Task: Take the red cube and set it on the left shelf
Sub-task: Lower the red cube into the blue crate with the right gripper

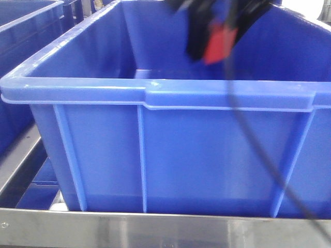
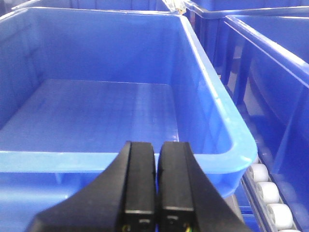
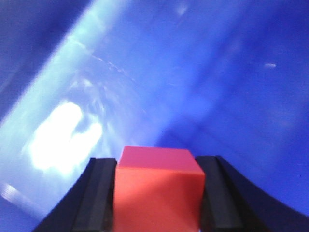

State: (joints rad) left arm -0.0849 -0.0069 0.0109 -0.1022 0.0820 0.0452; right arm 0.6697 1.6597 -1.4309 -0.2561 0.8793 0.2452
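Note:
My right gripper [image 3: 157, 166] is shut on the red cube [image 3: 157, 193], black fingers pressed against both its sides. In the front view the right gripper [image 1: 214, 44] holds the red cube [image 1: 221, 45] over the inside of a large royal-blue ribbed crate [image 1: 155, 95], above its rim. The crate stands on the steel rack, whose flat front rail [image 1: 155, 227] runs along the bottom. The right wrist view shows only blurred blue crate wall behind the cube. My left gripper [image 2: 157, 150] is shut and empty, in front of the near rim of an empty blue crate [image 2: 120, 162].
Another blue crate [image 1: 26, 20] stands at the far left. More blue crates [image 2: 270, 58] stand to the right in the left wrist view, with white rollers [image 2: 268, 191] between them. A black cable [image 1: 258, 150] hangs down across the crate's front.

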